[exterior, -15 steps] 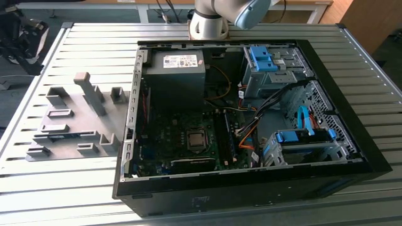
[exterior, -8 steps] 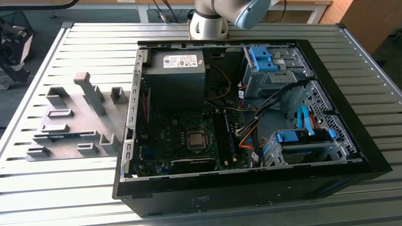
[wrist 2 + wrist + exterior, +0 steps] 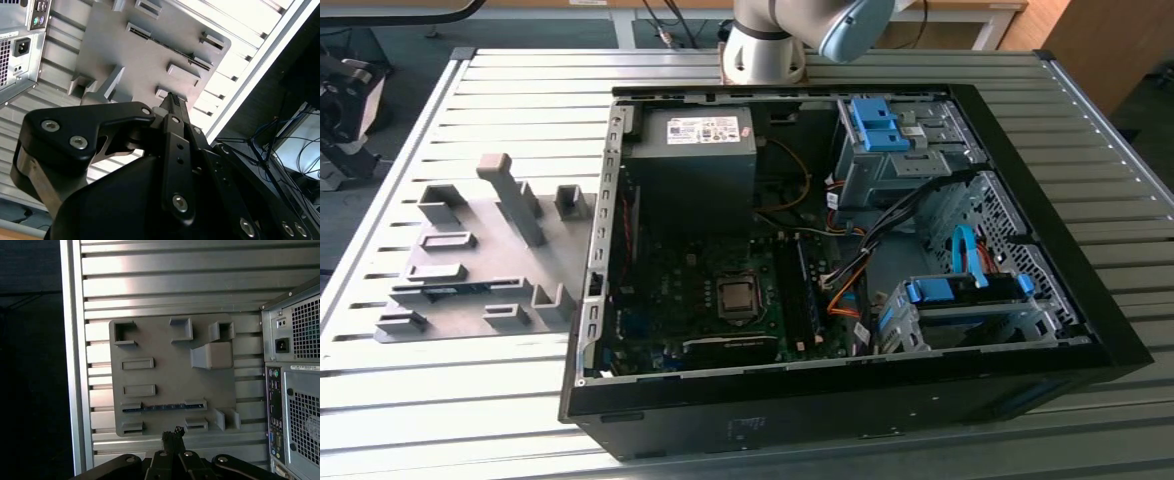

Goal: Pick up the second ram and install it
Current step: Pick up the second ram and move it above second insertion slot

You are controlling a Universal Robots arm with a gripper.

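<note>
The second ram [image 3: 164, 407] is a long thin stick standing on edge between two end blocks of the grey fixture plate [image 3: 165, 375], with blue glints along its top. In the second wrist view the ram [image 3: 175, 51] reads as a dark line across the plate [image 3: 115, 45]. My gripper [image 3: 172, 432] hovers well above the plate's edge nearest the ram, with its fingers together and nothing between them. The black fingertips [image 3: 171, 97] meet in a narrow point.
The open computer case [image 3: 854, 400] lies on the slatted metal table [image 3: 520, 90], to the exterior view's right of the fixture plate [image 3: 487, 255]. A dark memory stick [image 3: 805, 290] sits in a motherboard slot beside the processor socket [image 3: 736, 296]. The case's rear panel [image 3: 295, 365] borders the plate.
</note>
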